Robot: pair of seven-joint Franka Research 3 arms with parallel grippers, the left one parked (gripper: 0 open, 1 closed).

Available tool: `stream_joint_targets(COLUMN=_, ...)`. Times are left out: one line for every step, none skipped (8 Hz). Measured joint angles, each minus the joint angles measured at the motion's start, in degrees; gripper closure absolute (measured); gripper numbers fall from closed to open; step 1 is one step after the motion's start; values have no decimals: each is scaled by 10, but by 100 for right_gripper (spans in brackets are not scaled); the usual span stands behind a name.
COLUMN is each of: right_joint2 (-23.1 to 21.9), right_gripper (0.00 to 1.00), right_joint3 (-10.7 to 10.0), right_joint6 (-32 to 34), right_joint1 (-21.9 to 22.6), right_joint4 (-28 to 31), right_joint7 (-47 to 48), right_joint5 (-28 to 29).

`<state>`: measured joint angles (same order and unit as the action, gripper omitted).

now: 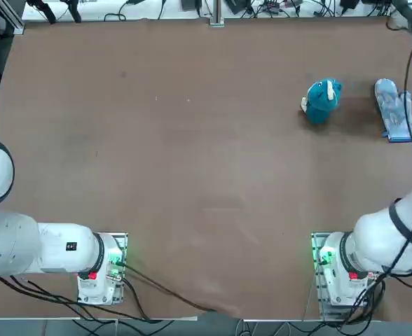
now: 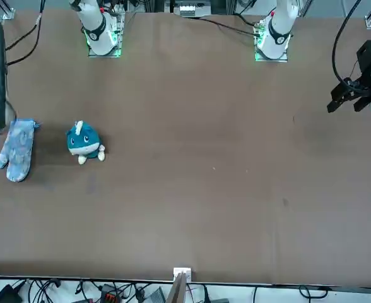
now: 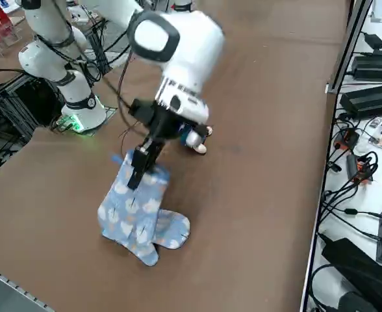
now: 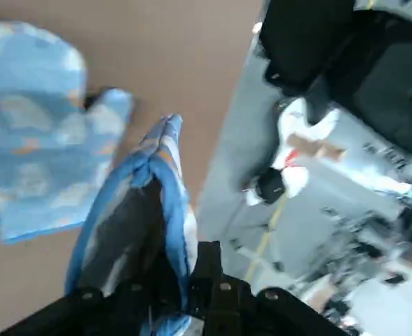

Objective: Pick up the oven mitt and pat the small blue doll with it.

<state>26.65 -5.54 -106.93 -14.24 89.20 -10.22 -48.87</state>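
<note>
At two o'clock on the surface, seen from overhead, lies the small blue doll; a second light-blue mitt lies at its three o'clock. Beyond that, my right gripper's jaws are clamped on the oven mitt, raised.

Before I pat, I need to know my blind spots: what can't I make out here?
- Right gripper, clamped on the raised mitt: past the front view's left edge.
- Raised mitt: mostly cut off by that same edge.
- Doll: mostly hidden behind the gripper and wrist in the right side view.
- Flat mitt: partly covered by the raised one in the right side view.
</note>
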Motion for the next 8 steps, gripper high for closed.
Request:
stream_joint_targets(right_joint2=-8, right_gripper=96, right_joint3=0, right_joint6=-66, right_joint1=-27, right_joint4=41, right_joint7=-1, right_joint5=-46)
stream_joint_targets(right_joint2=-17, right_gripper=96, right_joint3=-1, right_joint6=-127, right_joint1=-51, right_joint4=81, right_joint7=-1, right_joint5=-91)
stream_joint_targets(right_joint2=-25, right_gripper=96, right_joint3=-1, right_joint6=-170, right_joint1=-66, right_joint4=117, right_joint7=7, right_joint5=-126)
stream_joint_targets(right_joint2=-29, right_gripper=96, right_joint3=0, right_joint6=-191, right_joint1=-71, right_joint4=147, right_joint7=27, right_joint5=-152)
stream_joint_targets(right_joint2=-30, right_gripper=96, right_joint3=2, right_joint6=-206, right_joint1=-70, right_joint4=174, right_joint7=57, right_joint5=-174)
stream_joint_targets(right_joint2=-27, right_gripper=96, right_joint3=4, right_joint6=-218, right_joint1=-69, right_joint4=197, right_joint7=88, right_joint5=-189)
stream_joint_targets(right_joint2=-23, right_gripper=96, right_joint3=9, right_joint6=-224, right_joint1=-64, right_joint4=213, right_joint7=112, right_joint5=-195)
stream_joint_targets(right_joint2=-19, right_gripper=96, right_joint3=14, right_joint6=-225, right_joint1=-55, right_joint4=226, right_joint7=131, right_joint5=-197)
